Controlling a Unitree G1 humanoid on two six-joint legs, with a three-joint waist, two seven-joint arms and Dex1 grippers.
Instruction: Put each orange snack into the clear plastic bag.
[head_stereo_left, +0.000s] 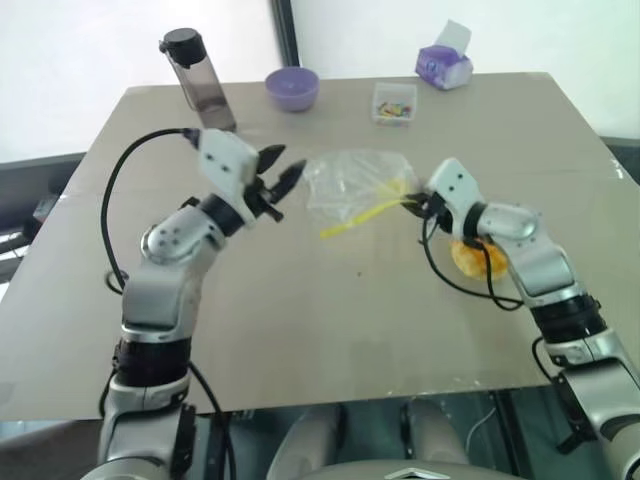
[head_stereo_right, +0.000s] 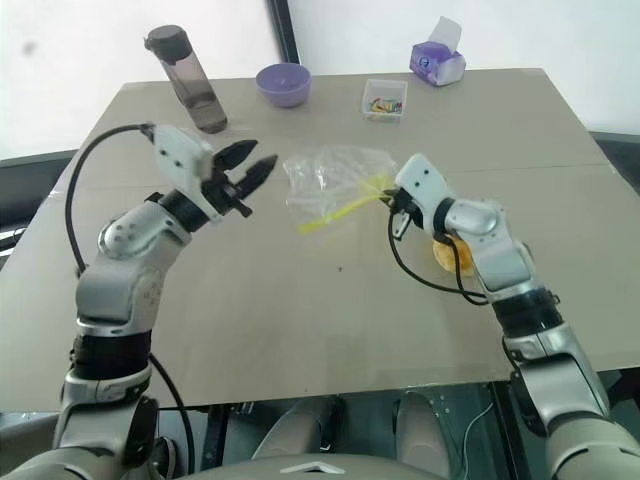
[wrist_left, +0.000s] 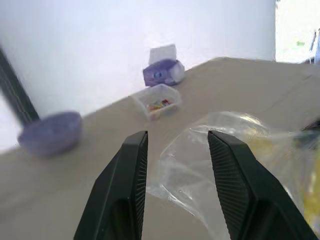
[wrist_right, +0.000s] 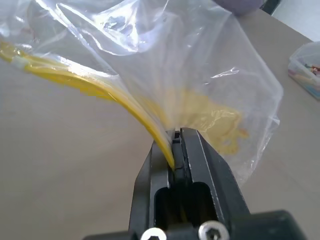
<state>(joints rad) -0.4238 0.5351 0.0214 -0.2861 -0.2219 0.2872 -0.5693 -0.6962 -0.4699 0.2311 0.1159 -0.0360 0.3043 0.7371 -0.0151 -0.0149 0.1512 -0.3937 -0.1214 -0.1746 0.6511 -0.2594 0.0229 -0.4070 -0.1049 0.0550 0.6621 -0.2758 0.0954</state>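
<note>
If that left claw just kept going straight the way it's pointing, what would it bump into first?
Most likely the clear plastic bag: it lies straight ahead between the open fingers of the left gripper. Depth is hard to judge, so it might skim just over the crinkled top.

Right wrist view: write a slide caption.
Right tool shut on the clear plastic bag at its yellow seal strip.

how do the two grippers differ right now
The left gripper is open and holds nothing, while the right gripper is shut on the clear plastic bag at its yellow seal strip. The left hangs beside the bag, apart from it; the right touches it. Both have two black fingers.
</note>
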